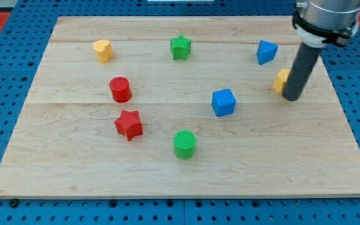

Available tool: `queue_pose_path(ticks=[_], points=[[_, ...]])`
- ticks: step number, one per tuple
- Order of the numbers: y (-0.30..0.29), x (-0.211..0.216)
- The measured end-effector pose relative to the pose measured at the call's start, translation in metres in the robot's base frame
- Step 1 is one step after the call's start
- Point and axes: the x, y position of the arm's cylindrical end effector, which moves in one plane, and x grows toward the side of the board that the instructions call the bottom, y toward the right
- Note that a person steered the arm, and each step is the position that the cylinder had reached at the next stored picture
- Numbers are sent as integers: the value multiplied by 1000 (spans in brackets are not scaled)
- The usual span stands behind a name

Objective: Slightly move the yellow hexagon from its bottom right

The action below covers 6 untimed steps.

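Note:
The yellow hexagon (282, 80) sits near the board's right side, partly hidden behind my dark rod. My tip (292, 98) rests on the board just at the hexagon's bottom right, touching or nearly touching it. The rod rises from there toward the view's top right.
On the wooden board (167, 175): a blue block (266, 52) at top right, a blue cube (224, 102) left of the tip, a green star (180, 47), a yellow heart-like block (103, 50), a red cylinder (120, 90), a red star (129, 125), a green cylinder (184, 144).

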Motion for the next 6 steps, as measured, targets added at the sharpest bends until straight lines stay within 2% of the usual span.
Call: queue_pose_path(ticks=[1, 3, 4, 5, 6], points=[[26, -5], [-8, -28], [-13, -9], [-80, 2], [-144, -28]])
